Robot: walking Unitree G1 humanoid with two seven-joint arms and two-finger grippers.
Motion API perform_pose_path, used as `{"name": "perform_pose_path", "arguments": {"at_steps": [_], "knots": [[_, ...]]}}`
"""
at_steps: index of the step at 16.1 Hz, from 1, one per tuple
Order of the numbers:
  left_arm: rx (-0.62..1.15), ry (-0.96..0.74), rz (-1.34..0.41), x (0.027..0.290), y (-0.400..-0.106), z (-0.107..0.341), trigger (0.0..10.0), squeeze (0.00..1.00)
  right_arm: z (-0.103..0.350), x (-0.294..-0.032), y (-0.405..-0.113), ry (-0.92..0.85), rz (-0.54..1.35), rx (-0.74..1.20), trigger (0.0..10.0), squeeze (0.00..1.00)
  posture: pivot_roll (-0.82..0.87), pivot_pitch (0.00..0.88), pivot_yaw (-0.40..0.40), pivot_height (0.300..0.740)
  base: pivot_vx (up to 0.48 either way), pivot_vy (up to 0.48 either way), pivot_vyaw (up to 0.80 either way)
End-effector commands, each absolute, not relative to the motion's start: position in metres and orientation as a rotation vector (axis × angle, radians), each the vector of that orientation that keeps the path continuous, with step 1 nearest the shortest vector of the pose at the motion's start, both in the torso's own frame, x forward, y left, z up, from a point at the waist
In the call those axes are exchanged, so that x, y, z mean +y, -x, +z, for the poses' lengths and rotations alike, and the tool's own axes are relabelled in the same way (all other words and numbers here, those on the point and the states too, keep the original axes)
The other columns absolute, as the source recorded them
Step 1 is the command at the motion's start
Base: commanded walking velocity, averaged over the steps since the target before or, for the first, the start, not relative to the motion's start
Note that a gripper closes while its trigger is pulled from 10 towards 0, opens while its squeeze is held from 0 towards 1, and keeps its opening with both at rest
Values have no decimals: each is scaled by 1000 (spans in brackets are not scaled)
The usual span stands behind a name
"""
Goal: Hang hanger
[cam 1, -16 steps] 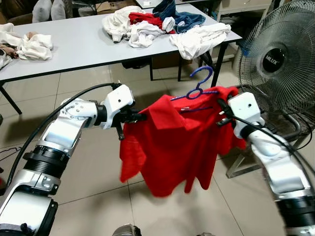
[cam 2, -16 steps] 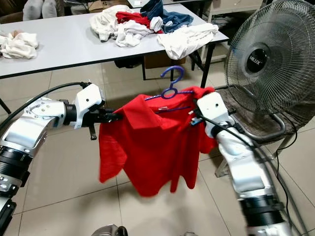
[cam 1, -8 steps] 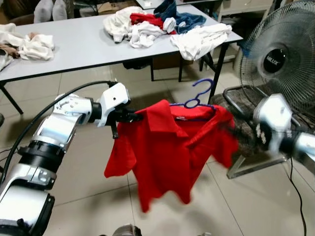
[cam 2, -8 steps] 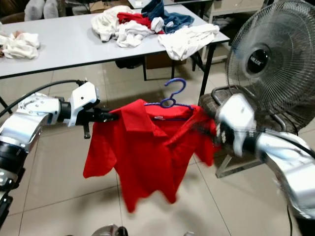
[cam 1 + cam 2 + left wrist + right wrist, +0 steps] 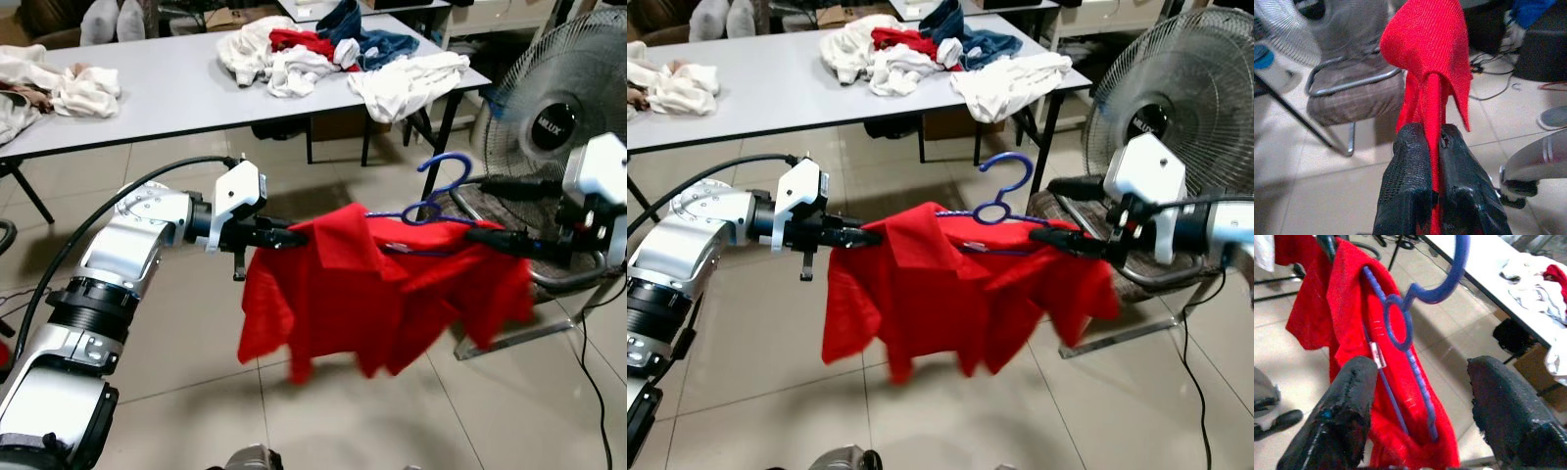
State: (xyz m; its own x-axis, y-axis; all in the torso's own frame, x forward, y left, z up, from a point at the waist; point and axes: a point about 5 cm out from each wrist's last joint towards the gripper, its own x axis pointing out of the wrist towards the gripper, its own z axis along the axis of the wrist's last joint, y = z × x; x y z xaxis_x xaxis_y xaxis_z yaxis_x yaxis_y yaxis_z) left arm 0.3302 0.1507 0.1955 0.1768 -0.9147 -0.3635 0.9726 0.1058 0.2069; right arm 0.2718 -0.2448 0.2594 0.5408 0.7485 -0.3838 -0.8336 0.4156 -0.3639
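Left eye view: a red short-sleeved polo shirt hangs in mid-air above the pale tiled floor, stretched between the robot's two arms on a blue plastic hanger whose hook stands up above the collar. The left gripper reaches in from the left and is pinched tight on the shirt's near shoulder; in the left wrist view its two black fingers are pressed together with a fold of red cloth squeezed between them. The right gripper comes in from the right, at the shirt's other shoulder. In the right wrist view its fingers stand wide apart, one on either side of the hanger and the cloth, not touching them.

Behind the shirt stands a long grey table carrying a heap of white, red and blue clothes and a smaller white bundle at its left end. A large grey-caged pedestal fan stands at the right, with a metal-framed chair with a grey checked seat below it.
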Motion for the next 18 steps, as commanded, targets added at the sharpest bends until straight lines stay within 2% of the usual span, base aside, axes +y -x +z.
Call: {"name": "perform_pose_path", "arguments": {"at_steps": [1, 2, 5, 7, 8, 9, 18], "knots": [[111, -433, -1413, 151, -329, 206, 0, 0, 262, -245, -274, 543, 1034, 163, 10000, 737, -21, 0, 46, 740, 0, 0, 0], [110, -428, -1435, 149, -327, 208, 0, 0, 265, -244, -277, 488, 1106, 154, 10000, 0, -17, 0, 42, 740, 0, 0, 0], [105, -448, -1484, 142, -325, 213, 0, 0, 260, -233, -290, 436, 1273, 206, 10000, 0, -2, 0, 27, 740, 0, 0, 0], [103, -462, -1492, 139, -325, 216, 0, 0, 256, -226, -298, 416, 1310, 224, 10000, 0, 3, 0, 23, 740, 0, 0, 0], [98, -466, -1499, 137, -325, 218, 0, 0, 251, -220, -304, 405, 1328, 242, 2471, 0, 5, 0, 22, 740, 0, 0, 0], [92, -464, -1508, 135, -325, 220, 0, 0, 246, -216, -308, 393, 1352, 275, 0, 0, 11, 0, 20, 740, 0, 0, 0], [73, -474, -1517, 133, -327, 227, 0, 0, 241, -213, -315, 351, 1432, 385, 0, 0, 5, 0, 29, 740, 0, 0, 0]]}}
